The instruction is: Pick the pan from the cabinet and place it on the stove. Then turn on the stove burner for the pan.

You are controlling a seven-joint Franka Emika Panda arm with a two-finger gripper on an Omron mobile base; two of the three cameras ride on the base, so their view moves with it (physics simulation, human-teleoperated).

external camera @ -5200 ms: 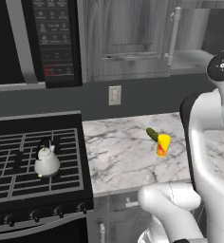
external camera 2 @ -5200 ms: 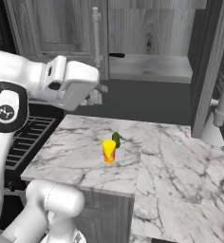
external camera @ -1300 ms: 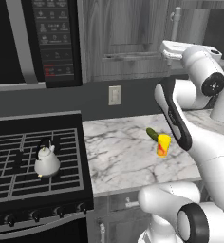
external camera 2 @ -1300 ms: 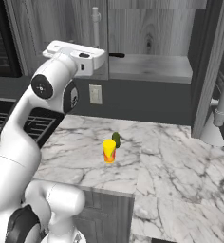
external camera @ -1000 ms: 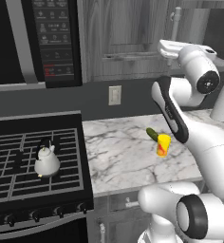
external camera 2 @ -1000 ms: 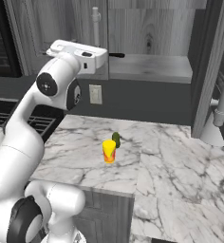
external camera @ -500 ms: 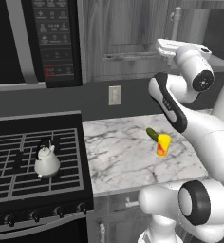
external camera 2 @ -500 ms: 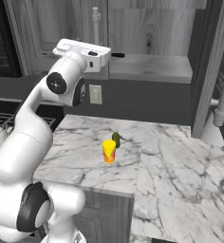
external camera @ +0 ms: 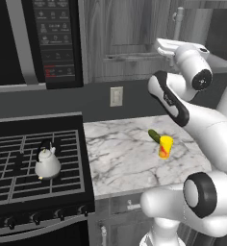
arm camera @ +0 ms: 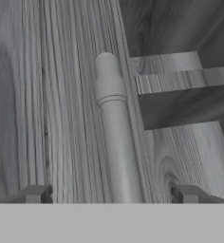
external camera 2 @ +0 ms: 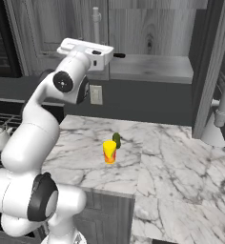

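My gripper is open, and its two fingertips stand either side of the pale bar handle of the grey wood-grain cabinet. In the base views my hand is raised level against that door, in front of the lower part of the bar handle. The pan's body is hidden; a thin black stick, perhaps its handle, pokes out over the cabinet's shelf beside my hand. The black stove lies low at the left, with knobs along its front.
A small white kettle stands on the stove's grates. A yellow cup and a green cucumber sit on the marble counter. A black microwave hangs above the stove. An open door with a bar handle stands at the right.
The hand has edged a little closer to the cabinet door and its bar handle. The gripper has stayed open, and nothing else has moved.
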